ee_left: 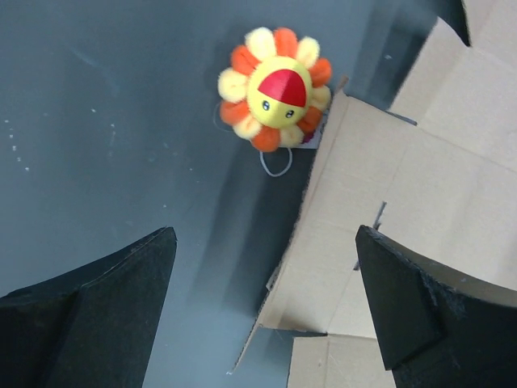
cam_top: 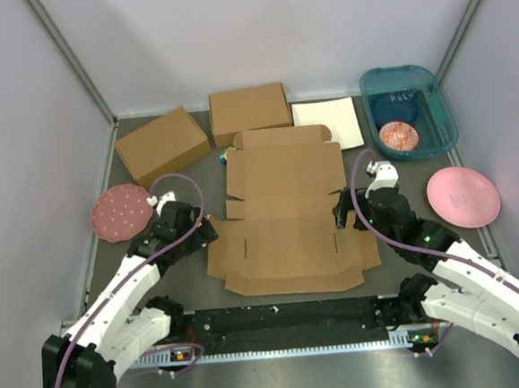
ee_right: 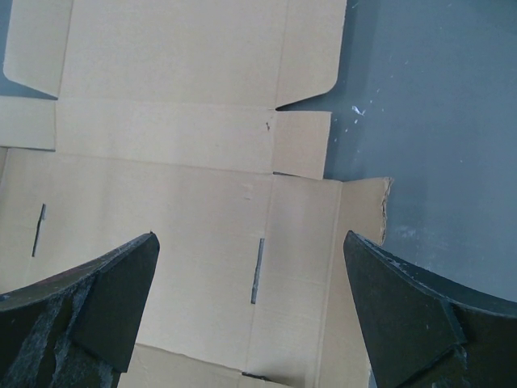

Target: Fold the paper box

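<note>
The paper box lies flat and unfolded in the middle of the table, a brown die-cut sheet with flaps and slots. My left gripper hovers open over the sheet's left side flap. In the left wrist view that flap's edge sits between the fingers of the gripper, slightly lifted off the dark table. Over the sheet's right side my right gripper is open. The right wrist view shows the gripper straddling a slot and the right flap of the sheet. Neither gripper holds anything.
Two ready-made brown boxes stand at the back, beside a white sheet. A teal bin holding bowls is back right. Pink plates lie at left and right. A flower plush sits by the sheet's upper left.
</note>
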`<state>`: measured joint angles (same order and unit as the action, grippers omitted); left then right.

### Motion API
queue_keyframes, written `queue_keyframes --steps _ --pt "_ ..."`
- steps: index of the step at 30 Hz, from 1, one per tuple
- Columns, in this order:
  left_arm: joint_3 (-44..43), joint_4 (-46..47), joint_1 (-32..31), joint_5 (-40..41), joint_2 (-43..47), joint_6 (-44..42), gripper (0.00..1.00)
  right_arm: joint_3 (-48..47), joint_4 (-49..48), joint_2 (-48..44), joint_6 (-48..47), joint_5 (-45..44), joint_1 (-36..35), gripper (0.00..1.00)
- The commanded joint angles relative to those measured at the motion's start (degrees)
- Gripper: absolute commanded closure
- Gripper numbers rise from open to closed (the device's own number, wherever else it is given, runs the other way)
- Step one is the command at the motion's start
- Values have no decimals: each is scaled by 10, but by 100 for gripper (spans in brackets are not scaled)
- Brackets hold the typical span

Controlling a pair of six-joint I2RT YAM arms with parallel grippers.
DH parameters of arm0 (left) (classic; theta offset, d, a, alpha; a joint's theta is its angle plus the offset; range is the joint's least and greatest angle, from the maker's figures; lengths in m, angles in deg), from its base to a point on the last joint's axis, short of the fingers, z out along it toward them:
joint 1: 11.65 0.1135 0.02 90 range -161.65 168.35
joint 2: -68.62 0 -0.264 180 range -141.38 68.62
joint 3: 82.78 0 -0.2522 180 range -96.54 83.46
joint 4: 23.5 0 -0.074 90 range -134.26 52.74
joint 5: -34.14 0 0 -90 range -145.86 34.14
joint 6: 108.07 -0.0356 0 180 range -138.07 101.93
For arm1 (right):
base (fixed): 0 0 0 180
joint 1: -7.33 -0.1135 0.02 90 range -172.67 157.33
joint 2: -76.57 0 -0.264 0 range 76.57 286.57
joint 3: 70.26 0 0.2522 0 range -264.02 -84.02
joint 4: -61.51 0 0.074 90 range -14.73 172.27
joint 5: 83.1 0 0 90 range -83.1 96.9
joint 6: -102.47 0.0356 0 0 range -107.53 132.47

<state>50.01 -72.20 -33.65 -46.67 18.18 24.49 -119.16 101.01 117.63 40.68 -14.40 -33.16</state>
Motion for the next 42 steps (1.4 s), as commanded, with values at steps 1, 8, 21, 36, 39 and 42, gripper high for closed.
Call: queue_keyframes --steps 1,8,21,36,39,42 --pt "-15 -10 2 54 -10 12 1 -1 -5 -7 14 -16 -3 1" --pt "18 45 3 -30 9 -31 2 2 -6 -22 7 -2 -3 1" --pt "52 85 3 -113 -48 -53 43 15 -10 -24 9 17 -2 1" --pt "4 74 0 -166 -63 -103 100 -48 12 -16 -3 43 -2 1" --pt "-36 59 0 -188 -41 -122 100 -79 24 -15 -11 59 -3 1" --pt "-87 56 0 -214 -27 -155 100 -125 37 -13 -27 71 -3 1"
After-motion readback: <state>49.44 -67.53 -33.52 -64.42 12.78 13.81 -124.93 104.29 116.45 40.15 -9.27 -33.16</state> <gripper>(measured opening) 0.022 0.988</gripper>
